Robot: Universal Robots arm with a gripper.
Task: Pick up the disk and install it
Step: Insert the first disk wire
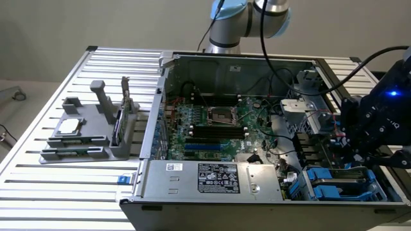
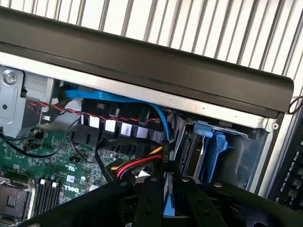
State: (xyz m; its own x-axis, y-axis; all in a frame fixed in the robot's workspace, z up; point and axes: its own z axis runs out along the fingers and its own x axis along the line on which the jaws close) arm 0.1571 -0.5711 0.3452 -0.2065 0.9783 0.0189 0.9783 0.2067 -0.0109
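Inside the open computer case [image 1: 224, 72], narrowly parted jaws clamping the black plug end of the cables, over the drive bay [image 2: 213, 151]

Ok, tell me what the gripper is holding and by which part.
The gripper is shut on what looks like the cables, pinching their black plug end.

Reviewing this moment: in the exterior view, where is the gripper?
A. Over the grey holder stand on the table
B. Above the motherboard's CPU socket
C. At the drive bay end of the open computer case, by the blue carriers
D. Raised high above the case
C: the gripper is low at the exterior view's right end of the computer case, just above the blue carriers.
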